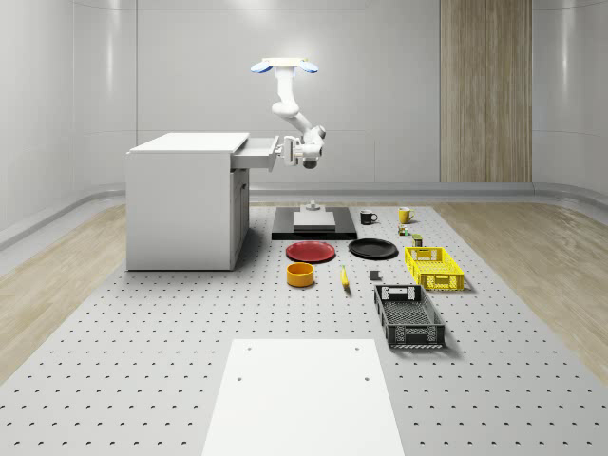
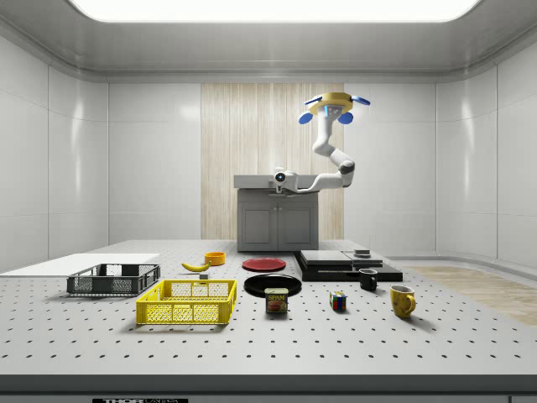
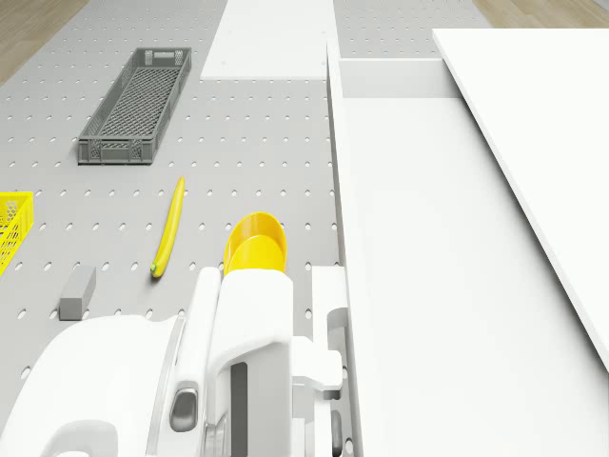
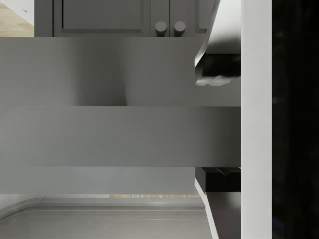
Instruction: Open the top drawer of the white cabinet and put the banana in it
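The white cabinet (image 1: 180, 204) has its top drawer (image 1: 255, 152) pulled out; in the drone view the drawer's (image 3: 428, 248) inside is bare. I hover in the air in front of the open drawer, with my drone body (image 1: 285, 65) well above it. My gripper (image 1: 283, 150) is at the drawer front. In the wrist view its fingers (image 4: 214, 69) sit on either side of the drawer handle (image 4: 99, 135), open around it. The yellow banana (image 1: 344, 277) lies on the perforated floor beside an orange bowl (image 1: 300, 275), well below the gripper (image 3: 333, 381); the banana (image 3: 169, 228) lies free.
Near the banana are a red plate (image 1: 311, 251), a black plate (image 1: 372, 249), a yellow basket (image 1: 433, 267) and a dark crate (image 1: 408, 315). Behind them stand a black platform (image 1: 313, 224) and two mugs (image 1: 369, 217). A white board (image 1: 302, 394) lies at the front.
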`<state>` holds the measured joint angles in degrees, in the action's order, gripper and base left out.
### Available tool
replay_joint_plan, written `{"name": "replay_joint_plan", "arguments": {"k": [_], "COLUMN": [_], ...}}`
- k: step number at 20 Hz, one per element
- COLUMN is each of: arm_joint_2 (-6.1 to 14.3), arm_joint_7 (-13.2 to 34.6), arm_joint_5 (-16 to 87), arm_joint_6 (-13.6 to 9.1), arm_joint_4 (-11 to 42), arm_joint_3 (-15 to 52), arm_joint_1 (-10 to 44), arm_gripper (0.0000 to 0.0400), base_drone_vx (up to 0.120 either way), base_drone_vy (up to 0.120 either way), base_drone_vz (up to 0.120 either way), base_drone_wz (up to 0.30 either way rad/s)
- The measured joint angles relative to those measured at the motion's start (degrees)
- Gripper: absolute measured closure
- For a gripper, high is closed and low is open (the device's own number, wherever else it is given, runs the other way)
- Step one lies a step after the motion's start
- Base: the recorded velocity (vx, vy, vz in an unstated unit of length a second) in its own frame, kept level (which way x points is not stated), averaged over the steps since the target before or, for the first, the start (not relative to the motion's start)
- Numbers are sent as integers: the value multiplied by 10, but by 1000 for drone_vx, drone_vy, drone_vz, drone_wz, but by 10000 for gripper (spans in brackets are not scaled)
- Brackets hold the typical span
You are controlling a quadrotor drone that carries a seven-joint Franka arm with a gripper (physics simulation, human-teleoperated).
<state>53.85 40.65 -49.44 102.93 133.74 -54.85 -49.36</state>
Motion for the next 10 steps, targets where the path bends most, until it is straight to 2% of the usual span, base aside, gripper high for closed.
{"name": "replay_joint_plan", "arguments": {"k": [2, 5, 10], "arm_joint_2": [3, 9, 21], "arm_joint_7": [2, 8, 19], "arm_joint_5": [2, 11, 35], "arm_joint_6": [3, 4, -8], "arm_joint_4": [1, -1, -14], "arm_joint_3": [0, -4, -22], "arm_joint_1": [-3, -7, -12], "arm_gripper": [248, 254, 258], "base_drone_vx": [0, 0, 0], "base_drone_vy": [0, 0, 0], "base_drone_vz": [0, 0, 0], "base_drone_wz": [0, 0, 0]}}
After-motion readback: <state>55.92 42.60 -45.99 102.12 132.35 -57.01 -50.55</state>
